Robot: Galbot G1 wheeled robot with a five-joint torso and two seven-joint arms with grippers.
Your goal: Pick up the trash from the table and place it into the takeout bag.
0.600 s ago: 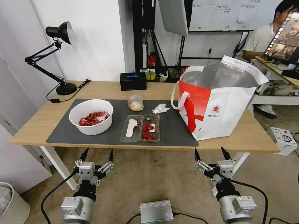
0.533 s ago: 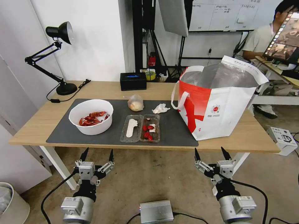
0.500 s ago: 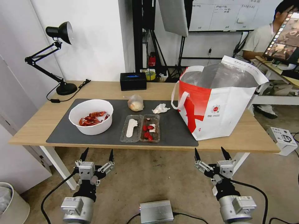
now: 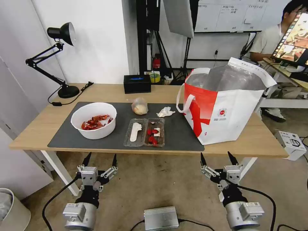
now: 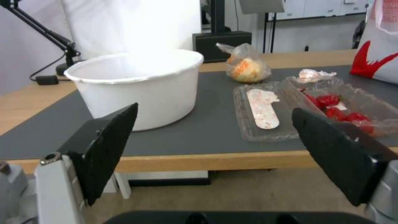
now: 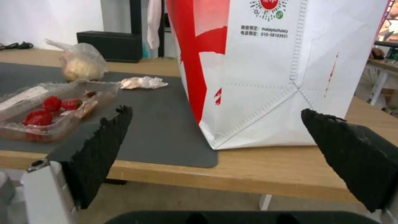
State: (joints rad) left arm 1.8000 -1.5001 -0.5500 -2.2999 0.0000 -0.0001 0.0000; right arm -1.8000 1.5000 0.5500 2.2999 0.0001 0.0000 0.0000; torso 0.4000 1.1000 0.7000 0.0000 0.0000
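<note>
Your left tool [image 4: 99, 159] is held slightly above and in front of the surface [image 4: 38, 128], its fingers spread wide and holding nothing; from its wrist view the white bowl [image 5: 139, 85] sits just beyond the near edge, straight ahead of the open gap. Your right tool [image 4: 219, 158] is held the same way, wide open and empty, facing the takeout bag [image 4: 224, 109], which stands upright at the right end of the surface with its mouth open. On the grey mat [image 4: 179, 134] you have the bowl of red shells at the left, the clear tray [image 4: 145, 132] with red scraps near the front edge between the two tools, and farther back the small bag with a beige lump [image 4: 140, 106] and the crumpled tissue [image 4: 165, 112] beside the takeout bag.
</note>
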